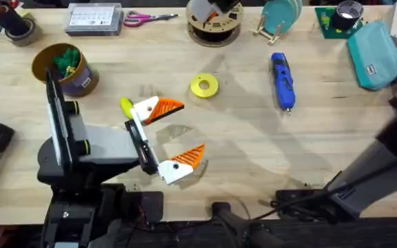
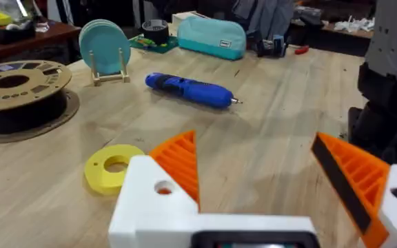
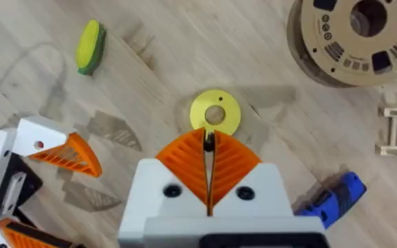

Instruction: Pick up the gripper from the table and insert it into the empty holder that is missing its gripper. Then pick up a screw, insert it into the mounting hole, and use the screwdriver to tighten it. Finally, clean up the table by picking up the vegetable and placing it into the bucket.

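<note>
Far out at ten o'clock on the tabletop (image 1: 253,148): bucket (image 1: 64,69), open-topped, something green already inside. Just toward the middle from there, at about nine o'clock: vegetable (image 1: 126,107), lying flat, close against one white block of the left gripper (image 1: 192,127). Probably light, smooth and rounded, so liable to roll or squirt out; best pinched across the short width at mid-length, with modest force.

Left fingers (image 1: 158,109) spread wide, holding nothing, an orange wedge on each, a small hole (image 2: 163,187) showing in the nearer white block.

Near the middle, a touch toward twelve o'clock: flat yellow ring (image 1: 204,85). Directly above it in the right wrist view, right gripper (image 3: 209,138) with fingers pressed together and a tiny dark speck at the tips, judged to be the screw (image 3: 209,141). Stiff, tiny, easily dropped or tipped; worth keeping pinched by the head end, shank left free for the hole.

Out at two o'clock: screwdriver (image 1: 282,81), lying flat, well apart from everything else. Rigid, likely the heaviest piece, smooth-bodied; best taken around the thick blue barrel near the middle, never by the thin bit.
</note>
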Robot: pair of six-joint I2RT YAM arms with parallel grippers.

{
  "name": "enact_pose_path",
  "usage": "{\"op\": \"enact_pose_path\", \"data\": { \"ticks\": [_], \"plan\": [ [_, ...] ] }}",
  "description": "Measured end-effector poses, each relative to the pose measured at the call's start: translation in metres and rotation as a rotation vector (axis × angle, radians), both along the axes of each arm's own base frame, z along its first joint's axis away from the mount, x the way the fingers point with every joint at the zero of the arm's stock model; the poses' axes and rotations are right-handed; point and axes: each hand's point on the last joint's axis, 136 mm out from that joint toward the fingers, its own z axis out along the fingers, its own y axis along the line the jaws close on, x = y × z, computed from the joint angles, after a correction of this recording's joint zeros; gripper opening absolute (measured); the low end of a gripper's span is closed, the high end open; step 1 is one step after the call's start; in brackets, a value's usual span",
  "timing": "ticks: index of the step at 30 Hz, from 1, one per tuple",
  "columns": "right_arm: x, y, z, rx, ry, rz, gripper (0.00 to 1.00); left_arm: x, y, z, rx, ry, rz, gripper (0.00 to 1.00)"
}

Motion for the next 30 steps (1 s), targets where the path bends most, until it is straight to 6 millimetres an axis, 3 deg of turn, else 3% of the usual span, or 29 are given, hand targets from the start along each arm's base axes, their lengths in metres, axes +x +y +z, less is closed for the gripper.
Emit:
{"op": "enact_pose_path", "data": {
  "ticks": [5, 13, 22, 30],
  "plan": [
    [-0.006, 0.003, -0.004, 0.055, -0.092, 0.030, 0.006, 0.000, 0.000, 0.000, 0.000, 0.000, 0.000, 0.985],
    [-0.049, -0.019, -0.001, 0.076, -0.112, 0.104, 0.006, 0.000, 0.000, 0.000, 0.000, 0.000, 0.000, 0.985],
    [-0.079, 0.004, -0.001, 0.077, -0.108, 0.280, 0.006, 0.000, 0.000, 0.000, 0.000, 0.000, 0.000, 0.985],
    [-0.083, 0.018, -0.016, 0.026, -0.052, 0.347, 0.006, 0.000, 0.000, 0.000, 0.000, 0.000, 0.000, 0.985]
  ]
}}
